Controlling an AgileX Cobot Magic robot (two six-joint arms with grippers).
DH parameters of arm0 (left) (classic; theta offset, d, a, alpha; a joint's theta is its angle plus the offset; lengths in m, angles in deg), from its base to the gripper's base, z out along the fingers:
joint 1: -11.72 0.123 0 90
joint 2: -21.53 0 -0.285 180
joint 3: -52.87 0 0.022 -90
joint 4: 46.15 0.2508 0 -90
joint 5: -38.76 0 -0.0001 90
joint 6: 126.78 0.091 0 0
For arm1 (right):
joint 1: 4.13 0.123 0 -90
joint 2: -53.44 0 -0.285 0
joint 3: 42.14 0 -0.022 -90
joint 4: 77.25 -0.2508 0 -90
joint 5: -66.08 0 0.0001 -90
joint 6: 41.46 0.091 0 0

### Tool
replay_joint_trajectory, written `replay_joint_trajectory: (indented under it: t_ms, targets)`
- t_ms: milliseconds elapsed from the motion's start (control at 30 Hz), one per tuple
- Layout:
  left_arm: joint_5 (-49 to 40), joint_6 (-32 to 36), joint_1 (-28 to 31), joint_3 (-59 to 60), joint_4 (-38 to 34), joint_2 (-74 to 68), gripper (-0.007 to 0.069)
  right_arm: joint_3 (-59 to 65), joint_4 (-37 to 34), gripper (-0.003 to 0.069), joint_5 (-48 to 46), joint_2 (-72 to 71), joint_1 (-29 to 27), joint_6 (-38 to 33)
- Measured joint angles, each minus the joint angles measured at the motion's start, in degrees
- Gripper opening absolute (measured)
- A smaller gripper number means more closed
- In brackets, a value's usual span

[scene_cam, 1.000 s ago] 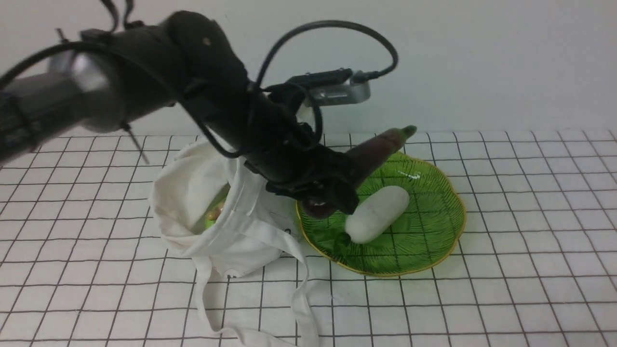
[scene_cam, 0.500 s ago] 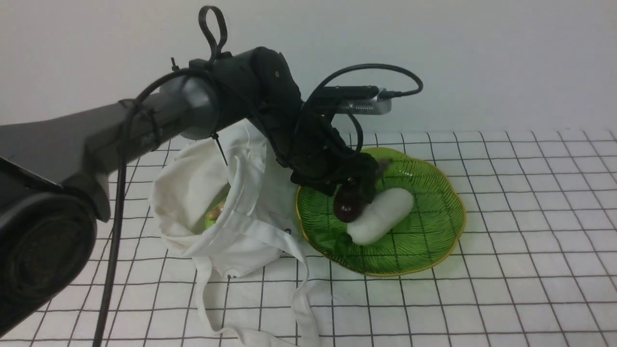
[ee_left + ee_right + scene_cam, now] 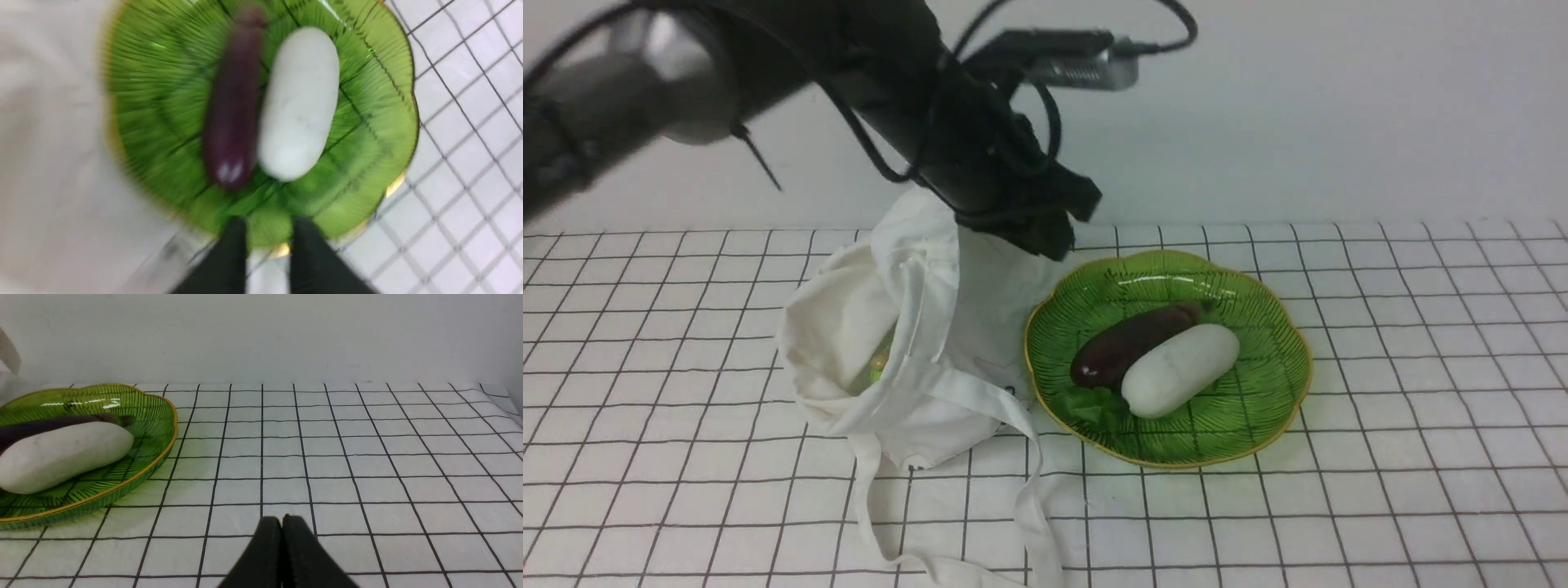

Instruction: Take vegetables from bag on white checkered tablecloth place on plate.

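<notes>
The dark purple eggplant (image 3: 1131, 351) lies on the green glass plate (image 3: 1258, 408), touching the white oblong vegetable (image 3: 1180, 369). The white cloth bag (image 3: 849, 327) slumps left of the plate, with green-yellow pieces (image 3: 878, 363) showing in its mouth. My left gripper (image 3: 1045, 229) hangs nearly shut and empty above the gap between bag and plate. In the left wrist view it (image 3: 267, 241) points down at the eggplant (image 3: 235, 110) and the white vegetable (image 3: 300, 102). My right gripper (image 3: 282, 522) is shut and empty, low over the tablecloth, right of the plate (image 3: 155, 428).
The white checkered tablecloth (image 3: 1421, 367) covers the whole table. The bag's long straps (image 3: 1029, 490) trail toward the front edge. A plain wall stands behind the table. The left arm's cable and camera mount (image 3: 1062, 65) hang above the bag.
My left gripper lowered the eggplant onto the plate beside the white vegetable, let it go, and rose up and back toward the bag.
</notes>
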Motion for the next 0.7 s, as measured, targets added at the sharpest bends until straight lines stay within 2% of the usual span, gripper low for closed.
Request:
replay_joint_trajectory:
  t_ms: [100,233,333,500,633,667,700]
  targets:
    - [-5.24,0.0,0.07,2.02,7.29,8.36,0.0003,0.0,0.0,-0.0018,0.0,0.0,0.0,0.0]
    - [-6.08,-0.99,0.07,14.3,11.09,18.53,-0.0008,0.0,0.0,-0.0018,-0.06,0.0,0.0,0.0]
    - [-2.77,-1.68,0.07,24.34,11.13,25.71,-0.0008,0.0,0.0,-0.0018,-0.06,0.0,0.0,0.0]
    - [14.99,-3.69,0.07,49.61,9.82,48.11,-0.0008,0.0,0.0,-0.0018,-0.06,0.0,0.0,0.0]
    - [26.62,-7.01,0.07,63.57,9.77,65.68,-0.0008,0.0,0.0,-0.0018,-0.06,0.0,0.0,0.0]
    - [27.25,-7.01,0.07,64.25,9.83,66.59,-0.0008,0.0,0.0,-0.0018,-0.06,0.0,0.0,0.0]
    - [33.11,-7.01,0.07,69.84,10.51,74.7,-0.0008,0.0,0.0,-0.0018,-0.06,0.0,0.0,0.0]
